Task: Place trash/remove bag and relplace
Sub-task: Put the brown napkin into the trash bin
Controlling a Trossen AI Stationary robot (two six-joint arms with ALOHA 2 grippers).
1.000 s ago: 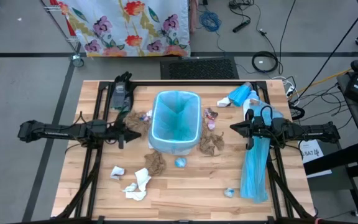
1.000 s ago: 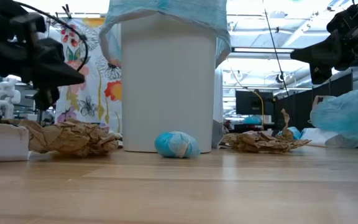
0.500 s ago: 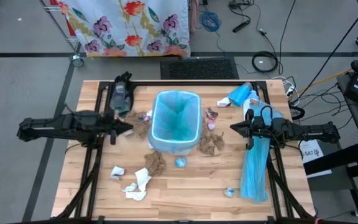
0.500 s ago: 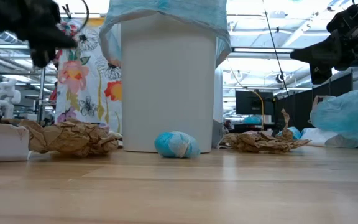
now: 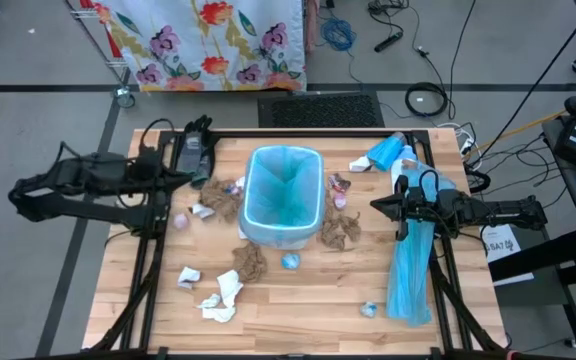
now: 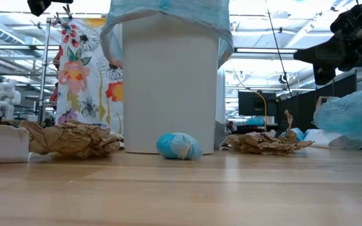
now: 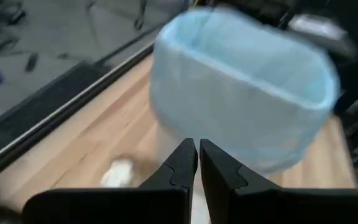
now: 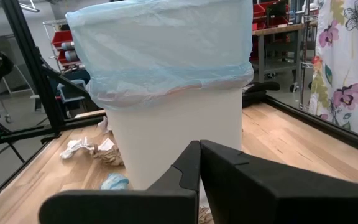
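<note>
No brand, label or readable writing shows on any item.

Starting at the left, the left gripper (image 5: 190,176) hangs above the table's (image 5: 298,305) left edge with its two fingers pressed almost together and nothing between them. Just ahead of it lie a white tissue wad (image 5: 202,210) and a brown paper wad (image 5: 226,200), with a tiny pink scrap (image 5: 180,220) beside. Further toward the near edge from it are a small white wad (image 5: 188,275), a larger white tissue wad (image 5: 223,295) and a second brown wad (image 5: 250,262).

In the middle stands one white bin (image 5: 282,195) lined with a pale-blue bag (image 5: 284,160); a blue-and-white ball (image 6: 178,145) sits at its foot.

Between the bin and the right gripper (image 5: 376,205) lies a third brown wad (image 5: 342,230), and a pinkish scrap (image 5: 339,184) sits just beyond it. The right gripper's fingers are pressed together, empty. Behind and beneath that arm a long light-blue plastic strip (image 5: 409,275) stretches toward the near edge, a small blue scrap (image 5: 369,309) beside its end. A crumpled blue bundle (image 5: 385,153) lies toward the far edge.

The trash is crumpled, all on the wood; none is visible inside the bin.
</note>
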